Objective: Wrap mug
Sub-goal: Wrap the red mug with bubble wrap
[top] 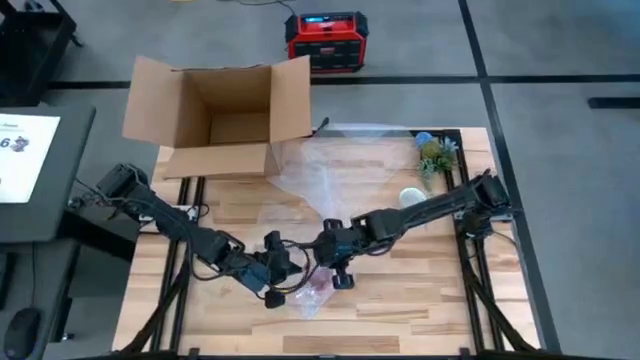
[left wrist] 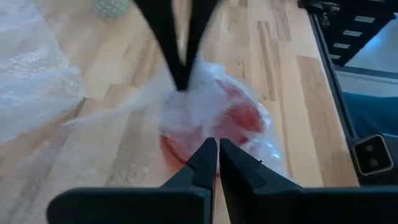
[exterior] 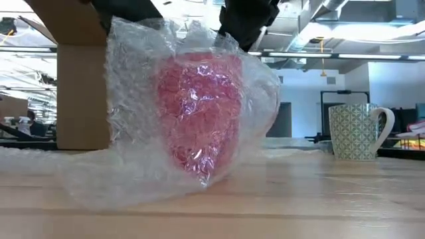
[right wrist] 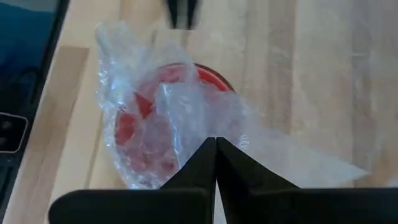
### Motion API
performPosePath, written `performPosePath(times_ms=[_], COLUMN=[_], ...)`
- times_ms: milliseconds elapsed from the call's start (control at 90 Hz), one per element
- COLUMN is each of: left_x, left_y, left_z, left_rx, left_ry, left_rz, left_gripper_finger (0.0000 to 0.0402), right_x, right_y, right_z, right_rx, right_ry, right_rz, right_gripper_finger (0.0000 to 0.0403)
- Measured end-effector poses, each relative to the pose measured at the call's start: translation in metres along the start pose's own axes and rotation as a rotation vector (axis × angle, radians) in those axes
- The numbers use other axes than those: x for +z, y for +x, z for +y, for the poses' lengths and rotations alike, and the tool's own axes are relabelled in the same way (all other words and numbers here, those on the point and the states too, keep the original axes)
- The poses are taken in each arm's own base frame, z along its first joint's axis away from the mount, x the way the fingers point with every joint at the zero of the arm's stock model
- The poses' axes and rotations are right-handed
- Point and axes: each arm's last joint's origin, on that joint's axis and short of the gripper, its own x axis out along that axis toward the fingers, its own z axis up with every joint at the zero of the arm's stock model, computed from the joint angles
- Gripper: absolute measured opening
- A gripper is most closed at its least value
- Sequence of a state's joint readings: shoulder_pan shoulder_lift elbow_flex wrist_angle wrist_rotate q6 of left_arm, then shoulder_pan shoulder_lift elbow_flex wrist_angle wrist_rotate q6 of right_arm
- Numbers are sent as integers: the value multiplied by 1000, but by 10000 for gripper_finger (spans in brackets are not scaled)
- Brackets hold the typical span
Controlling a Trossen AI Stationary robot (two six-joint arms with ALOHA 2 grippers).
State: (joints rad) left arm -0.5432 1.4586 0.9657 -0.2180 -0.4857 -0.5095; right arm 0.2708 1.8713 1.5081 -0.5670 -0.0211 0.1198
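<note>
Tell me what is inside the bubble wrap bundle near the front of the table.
Inside the bubble wrap sits a red mug, its colour showing through. Its handle and base are covered. Only the right gripper pinches the wrap.

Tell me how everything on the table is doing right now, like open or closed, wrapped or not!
Red mug: covered in bubble wrap, on the table.
Bubble wrap: bunched around the red mug, pinched by the right pincer only.
Left pincer: empty.
Right pincer: shut on the bubble wrap.
Patterned mug: upright, not wrapped.
Cardboard box: open, flaps up.
Spare plastic sheet: spread loose on the table.
</note>
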Motion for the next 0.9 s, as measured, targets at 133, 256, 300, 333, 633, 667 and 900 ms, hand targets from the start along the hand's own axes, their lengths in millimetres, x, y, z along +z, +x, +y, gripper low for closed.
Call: performPosePath(times_ms=[133, 256, 300, 333, 633, 667, 900], left_x=[2, 3, 4, 5, 0, -3, -17], left_y=[1, 2, 1, 1, 18, 23, 50], left_z=[3, 2, 1, 0, -10, -11, -9], left_rx=[15, 10, -4, -32, -140, -139, -97], left_ry=[-6, 14, 24, 30, 97, 106, 88], left_rz=[-5, -19, -26, -26, -16, -7, 56], left_gripper_finger=[0, 0, 0, 0, 0, 0, 0], right_x=[-2, -7, -8, -9, -1, 2, 12], right_y=[10, 27, 32, 36, 32, 29, 18], right_z=[1, -1, -1, -1, -4, -2, 12], right_rx=[12, 8, 8, 7, 1, 3, 23], right_ry=[-43, -92, -109, -118, -122, -126, -169], right_rz=[-6, 35, 42, 51, 67, 61, 43], right_gripper_finger=[0, 0, 0, 0, 0, 0, 0])
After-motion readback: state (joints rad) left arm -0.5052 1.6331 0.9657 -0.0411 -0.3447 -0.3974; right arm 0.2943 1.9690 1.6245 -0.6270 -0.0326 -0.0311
